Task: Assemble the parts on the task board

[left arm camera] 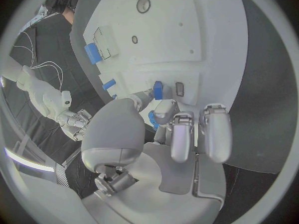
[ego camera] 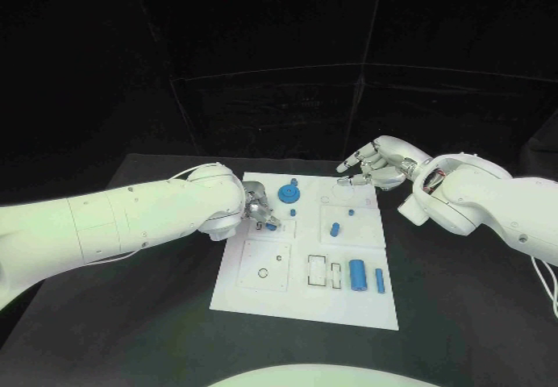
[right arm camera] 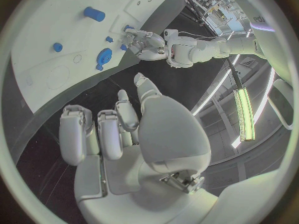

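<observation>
**Left hand on a small blue part at the board's far-left panel; right hand held off the far corner**

The left hand (ego camera: 258, 211) lay over the left side of the white task board (ego camera: 305, 302), fingers bunched down onto a small blue part (ego camera: 270, 227). In the left wrist view that part (left arm camera: 157, 90) stood upright at the fingertips (left arm camera: 163, 108), pinched between thumb and a finger, with a second bit of blue (left arm camera: 152, 119) showing just under the same fingers; whether the part was seated in the board or lifted just off it could not be told.

Just beyond the left hand, toward the board's far edge, sat the blue round gear-like piece (ego camera: 289, 193). Further right of the hand, near the board's middle, lay a short blue peg (ego camera: 334, 229), with a smaller blue stub (ego camera: 351, 214) just past it. Well toward the robot from the hand, two blue cylinders (ego camera: 358, 274) lay side by side beside empty rectangular outlines.

The right hand (ego camera: 374, 165) hung at the board's far right corner, above the table (ego camera: 465, 306), holding nothing; its fingers were loosely curled yet apart, as the right wrist view (right arm camera: 118, 129) showed. From there the gear-like piece (right arm camera: 104, 57) and a blue cylinder (right arm camera: 94, 14) lay well ahead of its fingertips, and the left hand (right arm camera: 144, 41) worked beyond them
</observation>
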